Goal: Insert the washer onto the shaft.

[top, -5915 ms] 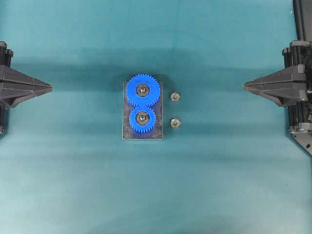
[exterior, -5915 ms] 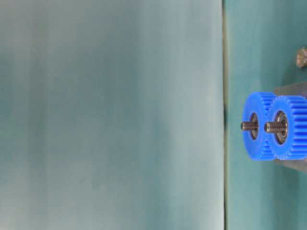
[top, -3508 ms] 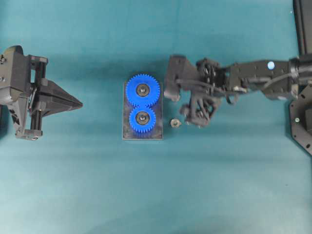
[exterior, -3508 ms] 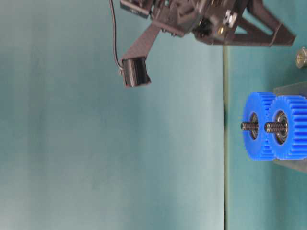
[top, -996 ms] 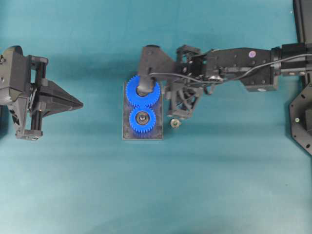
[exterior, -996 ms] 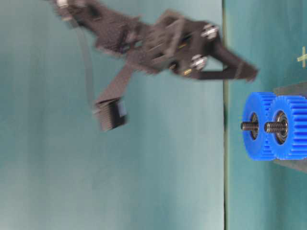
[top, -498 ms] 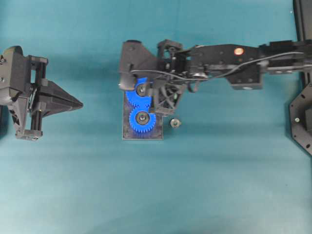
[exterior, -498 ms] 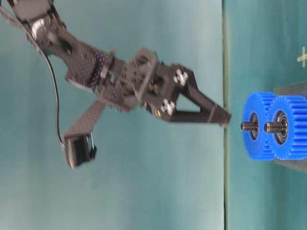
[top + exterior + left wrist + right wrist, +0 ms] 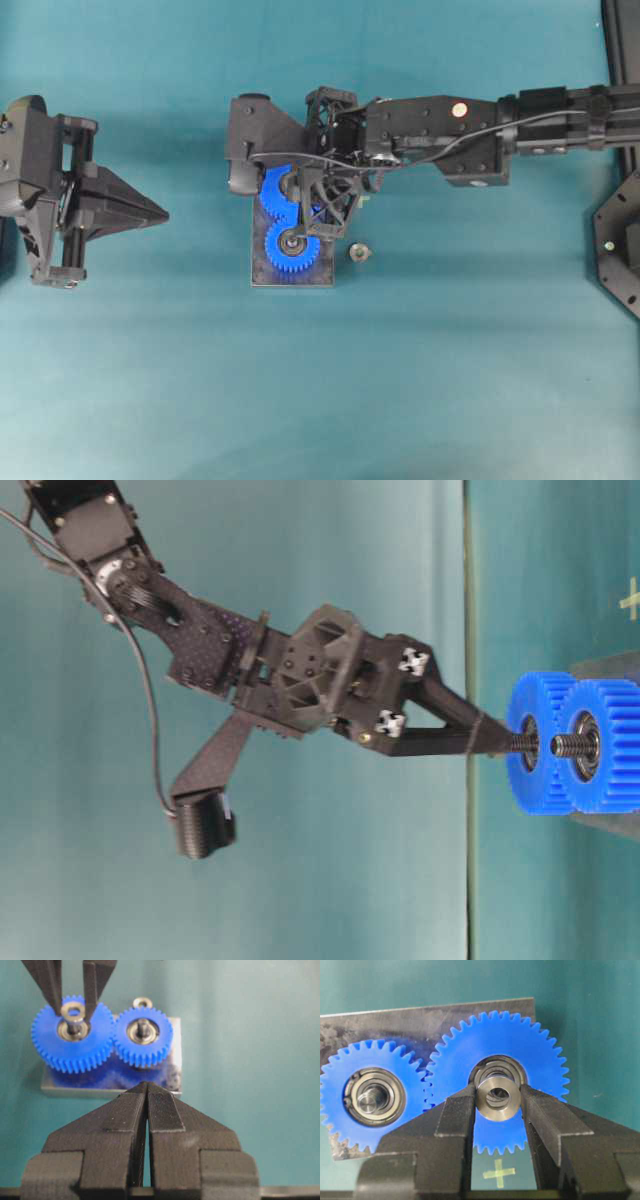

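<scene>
Right gripper [image 9: 497,1102]: partly closed, pinching the washer [image 9: 496,1098]; now moved from beside the gears to the large gear's shaft [image 9: 522,744], frame centre. Washer aligned, seemingly not yet seated. Left gripper [image 9: 146,1091]: closed, empty.

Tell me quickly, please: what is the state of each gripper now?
Left gripper: closed, holding nothing.
Right gripper: closed on the washer, held over the large gear's shaft.

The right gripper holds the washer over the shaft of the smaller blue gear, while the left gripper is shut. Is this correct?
Not quite. The right gripper holds the washer over the larger blue gear, as the right wrist view shows. The left gripper is shut.
</scene>
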You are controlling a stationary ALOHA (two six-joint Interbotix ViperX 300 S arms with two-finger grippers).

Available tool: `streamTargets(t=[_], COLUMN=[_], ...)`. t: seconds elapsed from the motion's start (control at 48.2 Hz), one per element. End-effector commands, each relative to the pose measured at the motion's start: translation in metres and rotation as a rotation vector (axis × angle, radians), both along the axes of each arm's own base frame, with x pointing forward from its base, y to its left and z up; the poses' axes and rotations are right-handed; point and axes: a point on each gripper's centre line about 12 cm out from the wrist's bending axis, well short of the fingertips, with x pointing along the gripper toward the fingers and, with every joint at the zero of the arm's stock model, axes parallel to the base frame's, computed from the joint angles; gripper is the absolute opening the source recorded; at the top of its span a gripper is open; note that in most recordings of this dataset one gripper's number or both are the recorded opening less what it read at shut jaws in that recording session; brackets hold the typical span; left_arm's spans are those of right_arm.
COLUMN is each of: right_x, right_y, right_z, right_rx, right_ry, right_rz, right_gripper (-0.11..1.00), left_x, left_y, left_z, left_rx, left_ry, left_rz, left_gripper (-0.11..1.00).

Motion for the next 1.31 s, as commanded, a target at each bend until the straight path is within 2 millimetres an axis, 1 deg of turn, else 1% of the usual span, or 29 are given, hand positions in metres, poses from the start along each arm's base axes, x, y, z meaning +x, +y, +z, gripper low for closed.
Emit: streamTargets(t=[0.0, 0.54, 0.83, 1.121, 1.287], right_x=[0.0046, 0.0044, 0.0092, 0.0091, 0.0107], right_y=[-0.0007, -0.005, -0.0057, -0.0062, -0.0056], right_z=[0.0128, 0.0104, 0.0169, 0.0101, 0.0122], right_rx=[-0.011, -0.028, -0.033, -0.027, -0.027], right_ry=[-0.037, -0.026, -0.041, 0.022, 0.014], right_rz=[0.01, 0.011, 0.014, 0.008, 0.01], right_gripper=[0.32, 0.32, 0.32, 0.32, 0.32], left_x=[0.0017, 0.0014, 0.0012, 0.0005, 0.0005], left_y=[-0.0004, -0.0004, -0.0004, -0.0004, -0.0004], left_z=[0.0058, 0.005, 0.0046, 0.0028, 0.0028], left_rx=[0.001, 0.001, 0.0, 0.001, 0.0], left_ry=[-0.021, -0.018, -0.018, -0.014, -0.014], left_rz=[-0.002, -0.002, -0.002, -0.002, -0.002], left_gripper=[0.0, 0.0, 0.0, 0.0, 0.0])
